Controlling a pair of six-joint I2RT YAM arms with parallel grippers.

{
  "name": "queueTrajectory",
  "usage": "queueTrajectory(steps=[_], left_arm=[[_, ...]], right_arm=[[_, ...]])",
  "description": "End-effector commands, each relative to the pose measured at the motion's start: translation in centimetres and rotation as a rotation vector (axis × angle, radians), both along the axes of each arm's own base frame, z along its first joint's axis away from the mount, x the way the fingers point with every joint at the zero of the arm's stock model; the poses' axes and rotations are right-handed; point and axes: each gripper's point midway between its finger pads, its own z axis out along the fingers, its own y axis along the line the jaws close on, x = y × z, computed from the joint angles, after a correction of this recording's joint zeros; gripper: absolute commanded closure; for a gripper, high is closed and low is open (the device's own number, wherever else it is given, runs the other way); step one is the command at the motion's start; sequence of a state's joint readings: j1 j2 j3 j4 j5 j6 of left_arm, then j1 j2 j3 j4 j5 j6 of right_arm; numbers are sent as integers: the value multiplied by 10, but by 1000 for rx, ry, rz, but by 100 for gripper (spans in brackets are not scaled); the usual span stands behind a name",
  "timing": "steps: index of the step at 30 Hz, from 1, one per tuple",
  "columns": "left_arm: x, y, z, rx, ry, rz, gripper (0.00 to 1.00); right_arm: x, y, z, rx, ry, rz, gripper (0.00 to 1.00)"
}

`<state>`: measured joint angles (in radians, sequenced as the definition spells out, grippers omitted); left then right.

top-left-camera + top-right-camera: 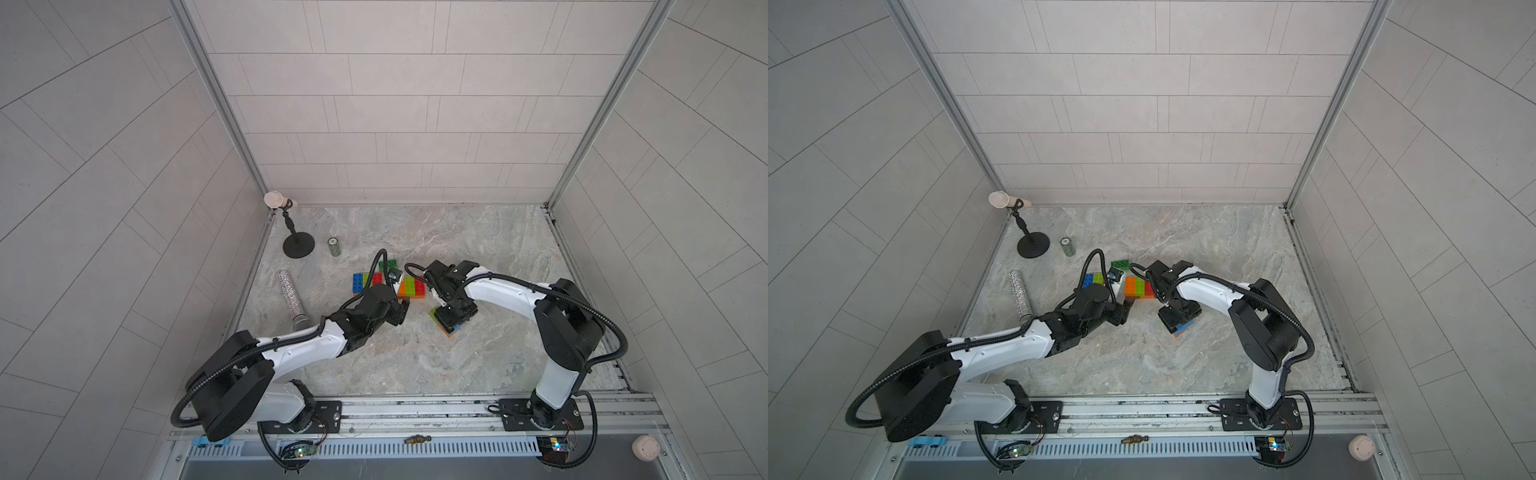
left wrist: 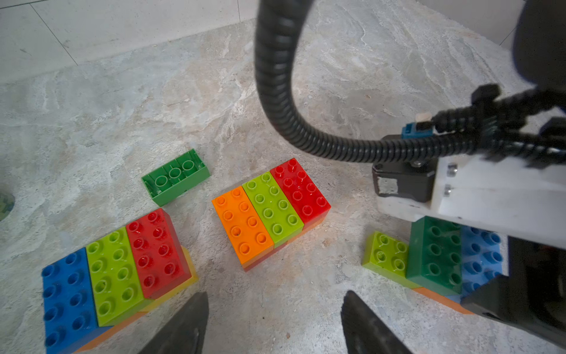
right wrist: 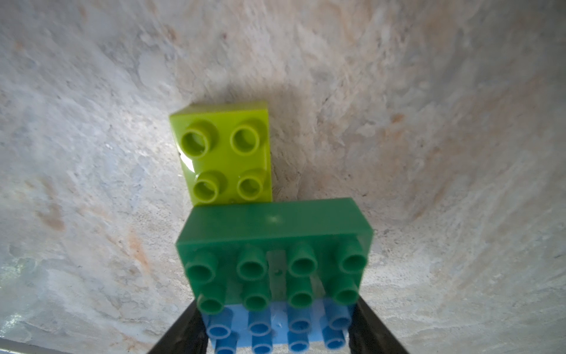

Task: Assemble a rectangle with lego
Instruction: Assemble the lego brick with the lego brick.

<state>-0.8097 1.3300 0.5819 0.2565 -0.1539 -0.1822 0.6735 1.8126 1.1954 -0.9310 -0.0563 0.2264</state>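
The blue brick [image 3: 275, 332] sits studs-up inside the right pincer [image 3: 277, 306], which pinches it by its two short ends. A dark green brick [image 3: 275, 251] lies against its long side, and a lime square brick [image 3: 226, 153] touches that one. In the left wrist view an orange layer [image 2: 441, 300] shows under the green and blue.

In a top view this cluster rests on the counter [image 1: 478, 249], between 4 and 5 o'clock from the orange-lime-red block [image 1: 411, 286] near the counter's middle. The blue-lime-red block [image 1: 368, 282] stands just apart at that block's 9 o'clock. A loose green brick [image 2: 176, 177] lies studs-down between 10 and 11 o'clock.

The left pincer [image 2: 274, 295] hangs spread and empty at the orange-lime-red block's 7 o'clock. From the blue-lime-red block, a green can [image 1: 334, 247] stands at about 10 o'clock and a glittery tube [image 1: 291, 297] lies at 9.
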Motion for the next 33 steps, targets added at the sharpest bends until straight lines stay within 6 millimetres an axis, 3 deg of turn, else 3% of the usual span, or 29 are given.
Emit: queueTrajectory(steps=[1,7,11,12,16,22,28,31,33], left_arm=[[2,2,11,-7,-32,0,27],[8,12,19,-26,-38,32,27],[18,27,24,-54,-33,74,26],[20,32,25,-61,-31,88,26],[31,47,27,-65,-1,138,25],[45,61,27,3,57,180,23],[75,72,31,83,162,206,22],[92,69,25,125,271,225,21],[101,57,20,131,348,208,21]], right_arm=[[-11,-39,-55,-187,29,-53,100],[-25,-19,-28,-19,56,-67,100],[-41,-19,-12,2,97,-52,90],[-42,-18,-9,5,93,-54,84],[-33,-10,9,41,50,-72,47],[-23,3,33,109,26,-71,22],[-16,4,60,132,-5,-46,16],[3,-3,82,175,-75,-95,17],[20,-8,91,210,-121,-153,18]])
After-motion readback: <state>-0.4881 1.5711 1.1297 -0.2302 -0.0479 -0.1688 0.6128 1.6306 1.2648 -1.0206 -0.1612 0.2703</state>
